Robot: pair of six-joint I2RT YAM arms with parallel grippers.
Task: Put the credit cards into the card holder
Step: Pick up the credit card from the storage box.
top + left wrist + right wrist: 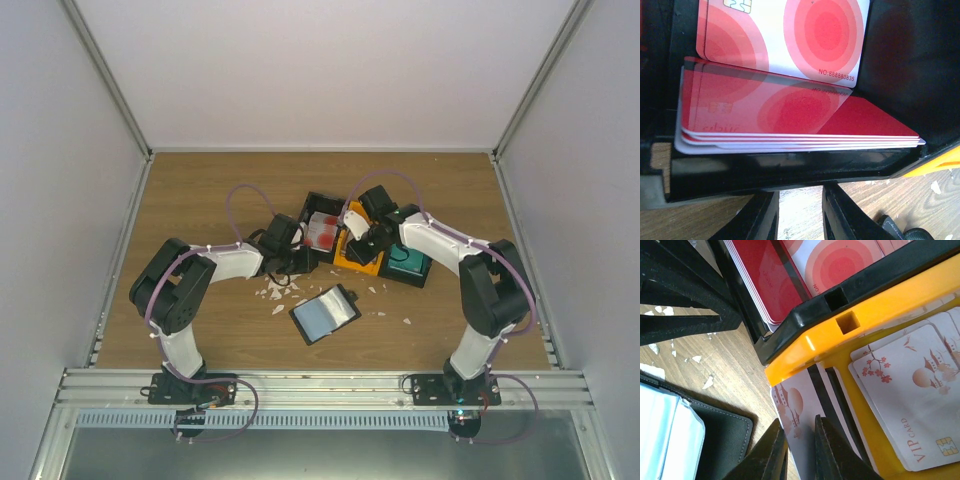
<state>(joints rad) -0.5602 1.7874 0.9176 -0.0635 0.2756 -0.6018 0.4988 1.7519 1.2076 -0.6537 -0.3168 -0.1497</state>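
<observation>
While the left tool [800,216] sits ajar by red cards [790,117], a pinkish card [790,410] lies at the right tool [799,447], grip unclear.

Red-and-white card [790,35] in black bin [900,60] reads "NO:888880835"; pale card [910,390] in orange bin [880,315] reads "VIP CARD".

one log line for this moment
left pincer open by red cards | right pincer over pink card, grip unclear | holder open
</observation>
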